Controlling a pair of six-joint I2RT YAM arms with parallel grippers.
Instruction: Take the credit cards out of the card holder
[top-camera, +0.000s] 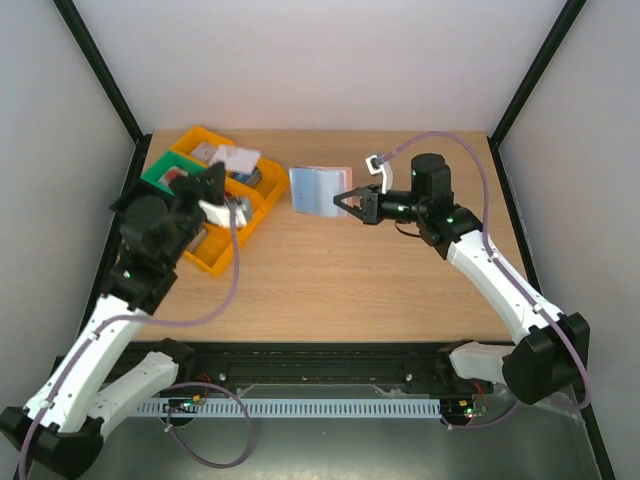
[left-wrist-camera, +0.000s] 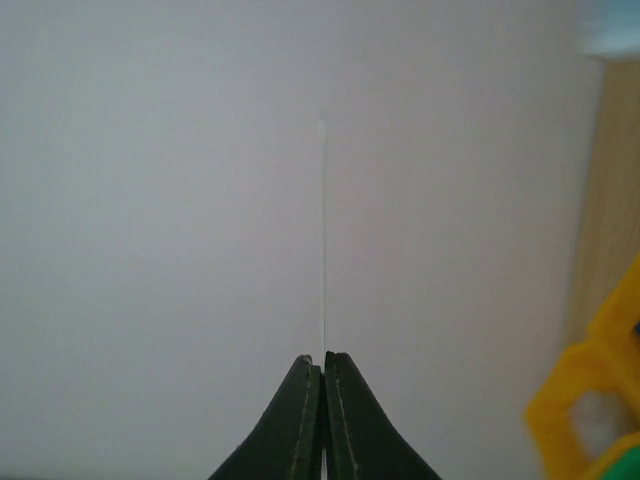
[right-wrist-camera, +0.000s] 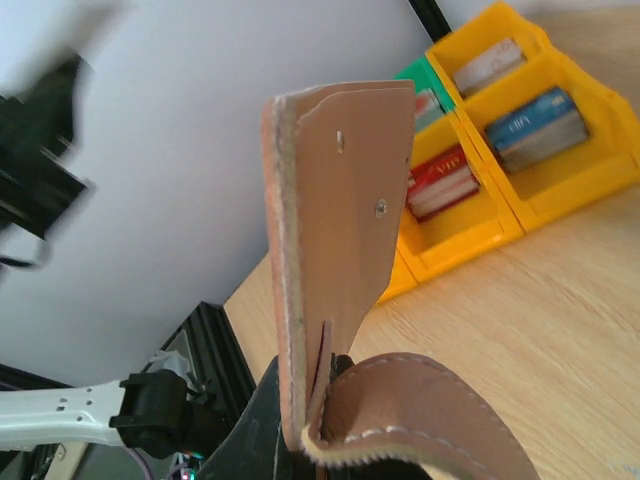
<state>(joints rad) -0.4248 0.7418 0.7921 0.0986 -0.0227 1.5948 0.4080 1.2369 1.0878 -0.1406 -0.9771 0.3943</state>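
My right gripper (top-camera: 350, 202) (right-wrist-camera: 322, 372) is shut on the lower edge of the tan leather card holder (right-wrist-camera: 345, 200), held above the table. One flap stands upright and the other curls toward the camera. From above, the card holder (top-camera: 320, 190) shows a light blue-grey face with a salmon-pink far edge; I cannot tell if that face is cards. My left gripper (top-camera: 216, 182) (left-wrist-camera: 322, 358) hovers over the trays, jaws pressed together on a thin credit card (left-wrist-camera: 322, 230) seen edge-on. From above, this white and pink credit card (top-camera: 238, 157) lies flat.
Yellow trays (top-camera: 262, 196) (right-wrist-camera: 530, 195) (left-wrist-camera: 590, 385) and a green tray (top-camera: 160, 172) sit at the table's back left, holding packs of cards and small items. White walls and black frame posts (top-camera: 100, 75) close in the sides and back.
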